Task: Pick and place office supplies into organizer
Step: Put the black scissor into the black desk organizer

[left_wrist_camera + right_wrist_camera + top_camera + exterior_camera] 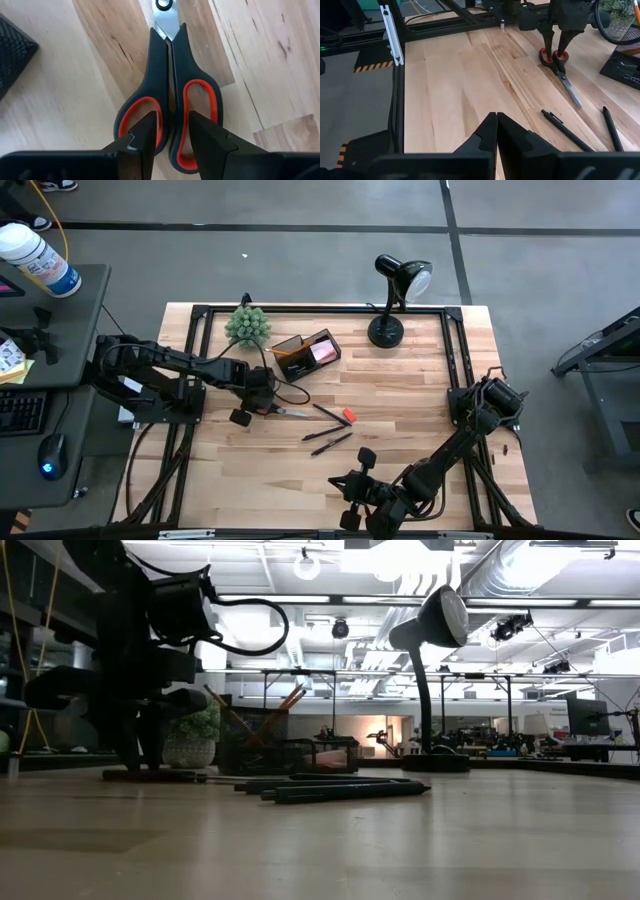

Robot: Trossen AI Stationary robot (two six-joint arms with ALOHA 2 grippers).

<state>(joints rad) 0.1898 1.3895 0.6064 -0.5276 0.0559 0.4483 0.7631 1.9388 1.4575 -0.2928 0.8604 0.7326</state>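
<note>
The red-and-black-handled scissors (170, 90) lie flat on the wooden table, blades shut, also seen in the high view (288, 411) and the right wrist view (566, 82). My left gripper (172, 132) stands over their handles, pointing down, left of the table's middle (262, 404). The black mesh organizer (308, 352) sits toward the far edge, holding orange pencils and a pink pad. Three black pens (328, 413) (330, 442) and a red eraser (349, 416) lie right of the scissors. My right gripper (496, 120) waits shut near the near edge (352, 498). My left gripper comes from above with one finger (146, 135) down in each red-lined handle loop. The two inner bars of the handles (172, 107) lie between the fingers, close against them. The scissors lie flat on the table.
A black desk lamp (390, 328) stands at the far edge, right of the organizer. A small green plant (247, 326) stands on its left. A black frame rail (395, 35) runs along the table's sides. Bare wood lies between the pens and my right gripper.
</note>
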